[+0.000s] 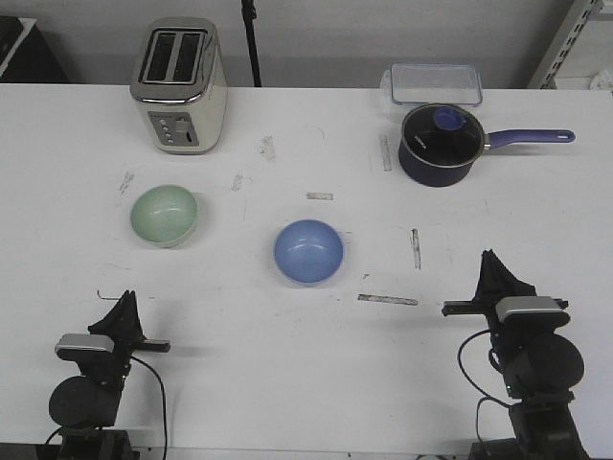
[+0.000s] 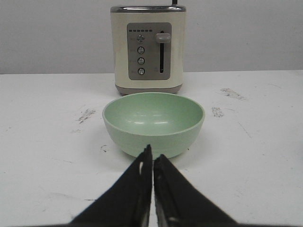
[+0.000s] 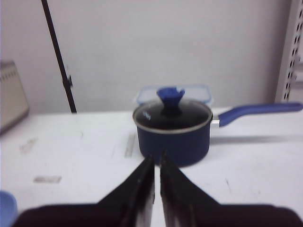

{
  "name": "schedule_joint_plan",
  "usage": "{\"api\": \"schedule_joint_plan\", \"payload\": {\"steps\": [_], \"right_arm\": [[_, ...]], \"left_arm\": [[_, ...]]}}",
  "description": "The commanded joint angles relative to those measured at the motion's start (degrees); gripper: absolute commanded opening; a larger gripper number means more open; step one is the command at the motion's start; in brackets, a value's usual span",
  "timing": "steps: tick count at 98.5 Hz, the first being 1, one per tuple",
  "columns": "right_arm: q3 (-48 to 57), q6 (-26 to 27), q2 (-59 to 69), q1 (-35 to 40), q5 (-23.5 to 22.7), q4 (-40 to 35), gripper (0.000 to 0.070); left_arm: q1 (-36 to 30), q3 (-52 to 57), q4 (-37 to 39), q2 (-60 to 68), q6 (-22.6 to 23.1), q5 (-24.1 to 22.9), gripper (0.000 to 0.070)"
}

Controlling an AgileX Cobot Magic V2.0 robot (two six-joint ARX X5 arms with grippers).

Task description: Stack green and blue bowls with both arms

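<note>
In the front view, the pale mint green smooth round bowl sits on the white table toward the left, below the cream and silver toaster, while the periwinkle blue smooth round bowl rests near the middle, well apart from it; the dark lidded saucepan with a purple handle and a clear plastic lidded container stand at the far right. Both arms are low at the near edge, the left end effector short of the green bowl and the right end effector off to the right of the blue bowl, neither touching anything. In the left wrist view, the left end effector has its two black fingers pressed nearly together, holding nothing, aimed straight at the green bowl with the toaster behind. In the right wrist view, which is blurred, the right end effector is likewise closed and empty, pointed at the saucepan rather than the blue bowl, which shows only as a sliver at the edge. The likely trouble: closed tips advancing would shove a smooth bowl across the table instead of gripping its rim, and the right arm, aimed as it is, could strike the saucepan unless it turns toward the blue bowl.
</note>
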Motion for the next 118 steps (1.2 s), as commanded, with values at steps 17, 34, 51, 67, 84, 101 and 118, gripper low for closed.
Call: {"api": "schedule_joint_plan", "payload": {"steps": [17, 34, 51, 67, 84, 101, 118], "right_arm": [[0.2, 0.2, -4.4, 0.0, 0.2, -0.5, 0.0012], [0.2, 0.2, -7.4, 0.0, 0.2, -0.4, 0.0012], [0.2, 0.2, -9.4, 0.0, 0.2, -0.4, 0.0012], [0.2, 0.2, -9.7, 0.0, 0.2, 0.5, 0.0012], [0.2, 0.2, -9.7, 0.0, 0.2, 1.0, 0.0012], [0.2, 0.2, -9.7, 0.0, 0.2, 1.1, 0.0012], [0.2, 0.2, -9.7, 0.0, 0.2, 1.1, 0.0012]], "left_arm": [[-0.1, -1.3, 0.7, -0.1, 0.3, 0.0, 0.0001], [-0.1, -1.3, 0.7, -0.1, 0.3, 0.0, 0.0001], [-0.1, -1.3, 0.7, -0.1, 0.3, 0.0, 0.0001], [-0.1, -1.3, 0.8, -0.1, 0.3, -0.2, 0.0001], [-0.1, -1.3, 1.6, -0.1, -3.9, -2.0, 0.0001], [-0.1, 1.7, 2.7, -0.1, -5.5, -5.1, 0.0001], [-0.1, 8.2, 2.5, 0.4, -0.9, -5.1, 0.0001]]}}
